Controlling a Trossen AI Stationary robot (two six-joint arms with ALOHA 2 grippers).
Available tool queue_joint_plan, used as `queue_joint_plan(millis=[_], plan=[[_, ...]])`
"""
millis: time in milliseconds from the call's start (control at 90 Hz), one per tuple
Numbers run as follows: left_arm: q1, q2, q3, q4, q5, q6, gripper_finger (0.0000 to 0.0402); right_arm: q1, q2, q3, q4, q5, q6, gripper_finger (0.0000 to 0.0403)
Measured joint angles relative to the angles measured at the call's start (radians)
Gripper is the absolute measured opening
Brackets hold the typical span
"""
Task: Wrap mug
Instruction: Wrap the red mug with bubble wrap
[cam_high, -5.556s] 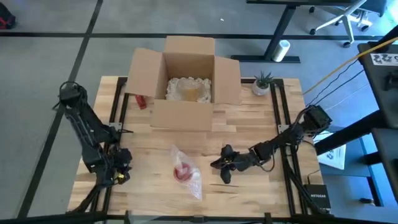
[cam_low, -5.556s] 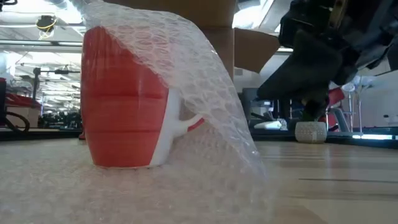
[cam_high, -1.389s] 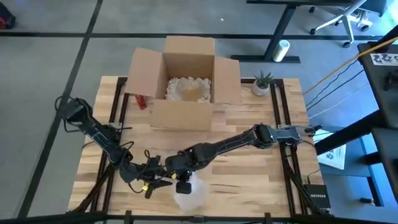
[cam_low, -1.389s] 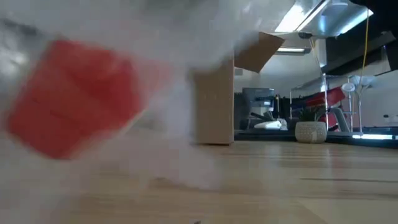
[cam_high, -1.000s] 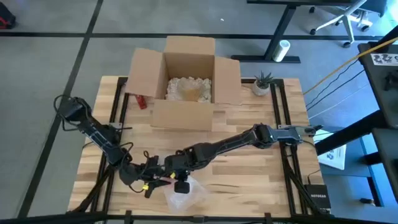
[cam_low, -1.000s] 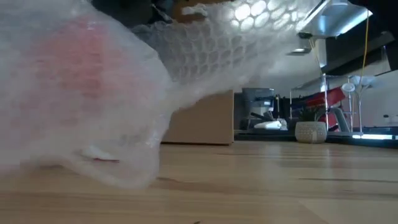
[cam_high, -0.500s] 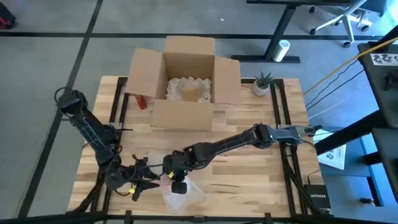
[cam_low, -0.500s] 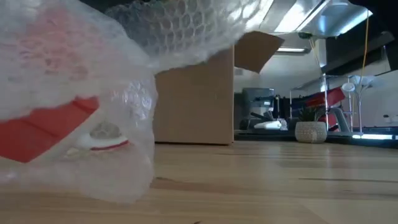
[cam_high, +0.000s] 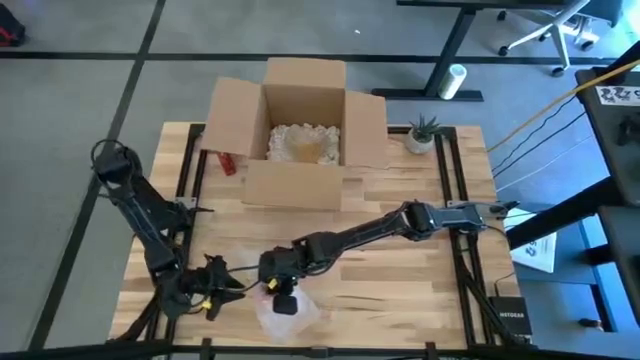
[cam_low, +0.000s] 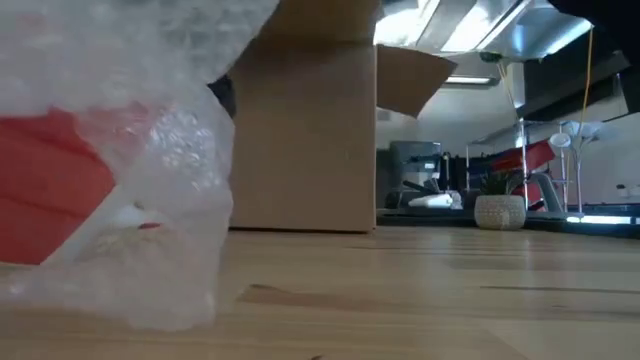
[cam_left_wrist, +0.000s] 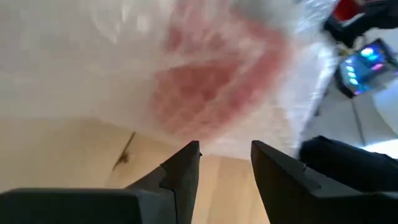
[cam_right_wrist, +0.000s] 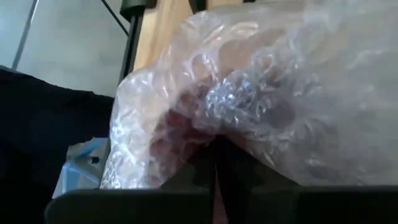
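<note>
The red mug lies tilted inside a bundle of clear bubble wrap near the table's front edge, left of middle. In the left wrist view the mug shows as a red blur through the wrap. My right gripper reaches in from the table's right and is shut on the wrap over the mug. My left gripper stands just left of the bundle, open, with nothing between its fingers. My right gripper pinches a gathered fold of bubble wrap between its two fingers, at the top of the bundle, over the mug. The fingers come from the table's right, slanting down. The bundle's underside rests on the table.
An open cardboard box with pale filler stands at the far middle of the table. A small red thing lies at its left, and a potted plant stands at the far right. Bare wood lies right of the bundle.
My left gripper has drawn back from the bundle toward the table's left edge and stands clear of it. My right gripper has shifted the wrapped mug a little toward the left. The mug has sunk lower and the wrap has settled over it.
</note>
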Motion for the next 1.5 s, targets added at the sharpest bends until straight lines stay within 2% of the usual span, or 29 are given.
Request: queue_joint_plan(millis=[267,456,578,733,978,1122,1233,1378,1500], plan=[[0.08,0.159,0.0,0.138,0.088,0.011,0.0128,0.0,0.0,0.052,-0.032,0.0,-0.01,0.0],[0.161,0.241,0.0,0.309,0.106,0.157,0.0128,0.0,0.0,0.052,-0.071,-0.007,-0.01,0.0],[0.216,0.271,0.0,0.404,0.139,0.243,0.0129,0.0,0.0,0.093,-0.179,-0.008,-0.011,0.0],[0.235,0.245,0.0,0.414,0.169,0.29,0.0129,0.0,-0.02,0.093,-0.236,0.01,-0.007,0.0],[0.152,0.088,0.0,0.407,0.156,0.374,0.0129,0.001,-0.024,0.093,-0.264,0.01,0.002,0.0],[0.078,-0.018,0.001,0.346,0.064,0.423,0.0129,0.001,-0.024,0.093,-0.255,0.01,0.002,0.0],[0.018,-0.086,0.001,0.241,-0.039,0.406,0.0129,0.001,-0.024,0.093,-0.259,0.01,0.003,0.0],[-0.027,-0.118,0.001,0.03,-0.153,0.228,0.0129,0.001,-0.023,0.091,-0.248,0.01,0.005,0.0],[-0.008,-0.098,0.001,-0.115,-0.169,0.048,0.0129,0.001,-0.023,0.091,-0.235,0.011,0.005,0.0]])
